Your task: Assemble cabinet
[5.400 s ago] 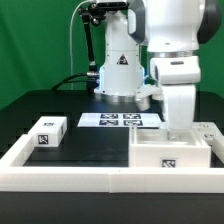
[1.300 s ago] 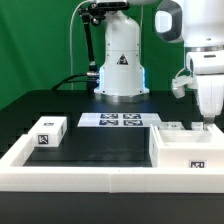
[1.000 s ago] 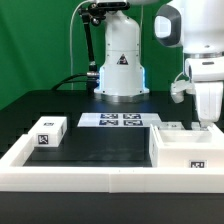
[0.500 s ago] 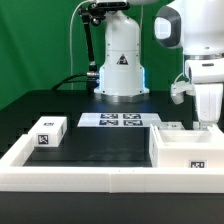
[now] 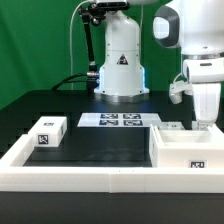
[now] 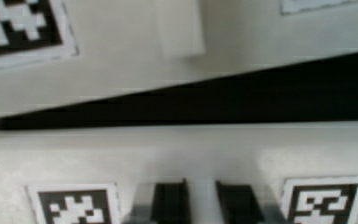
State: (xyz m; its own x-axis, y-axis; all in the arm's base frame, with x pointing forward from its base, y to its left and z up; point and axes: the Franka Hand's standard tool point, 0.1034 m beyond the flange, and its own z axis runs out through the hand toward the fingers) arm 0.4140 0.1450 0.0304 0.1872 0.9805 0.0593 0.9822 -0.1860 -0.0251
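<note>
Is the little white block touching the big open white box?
Apart. The exterior view shows the little block and the big box separated by a broad stretch of bare black table.

I get the exterior view bright and evenly lit from above, low-res but sharp enough. The white cabinet [image 5: 188, 152] is nearly blown out and its edges merge with the border wall [image 5: 90, 180]. The black table [image 5: 100, 145] soaks up light, so shadows are faint. There is a bluish glow on the arm base [image 5: 120, 70]. The wrist view is soft all over: tags [image 6: 73, 208] smeared, a band of black table across the middle, whites greyish.
</note>
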